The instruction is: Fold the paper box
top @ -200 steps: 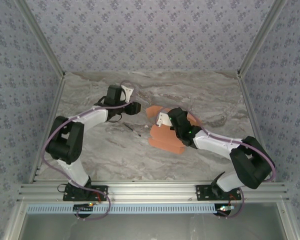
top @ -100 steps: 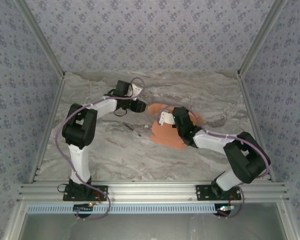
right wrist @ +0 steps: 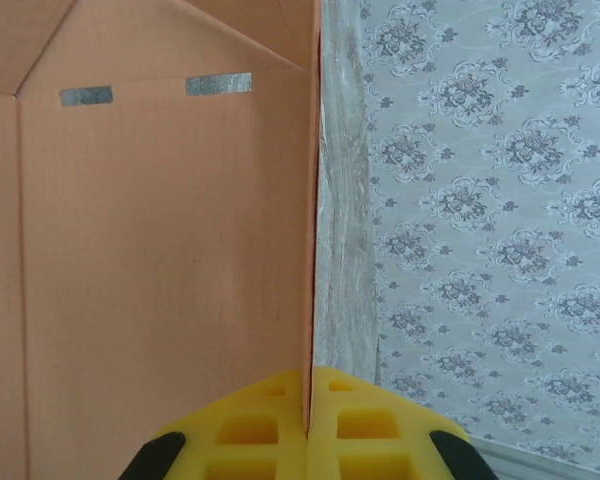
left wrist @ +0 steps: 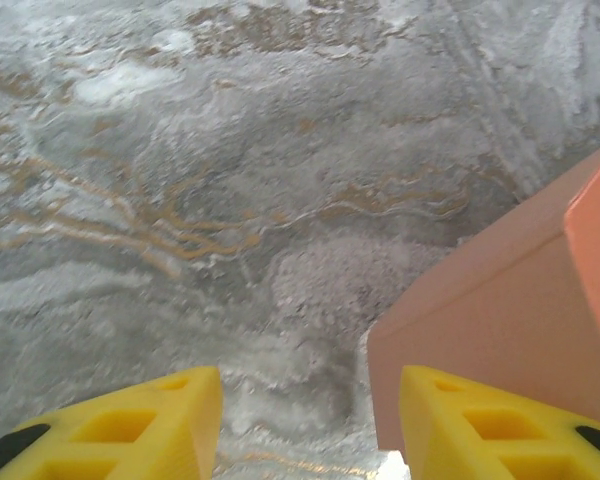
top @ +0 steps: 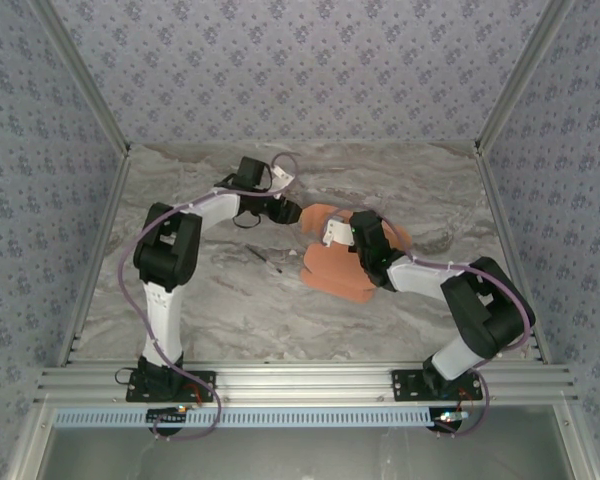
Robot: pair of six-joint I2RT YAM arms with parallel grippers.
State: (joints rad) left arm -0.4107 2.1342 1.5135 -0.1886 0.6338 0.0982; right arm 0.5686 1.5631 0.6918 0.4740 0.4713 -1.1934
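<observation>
Left gripper [left wrist: 308,388] moved right, up to the paper box [left wrist: 480,310] corner; fingers apart, bare table [left wrist: 230,200] between them, nothing grasped. Right gripper [right wrist: 308,380] clenched on a box panel edge, clear from its wrist camera. Overhead, the box sits just right of centre, partly under the right arm.

Marble-pattern tabletop [top: 230,310]; grey floral wallpaper walls [top: 300,70] on three sides; aluminium rail [top: 300,378] along near edge.
</observation>
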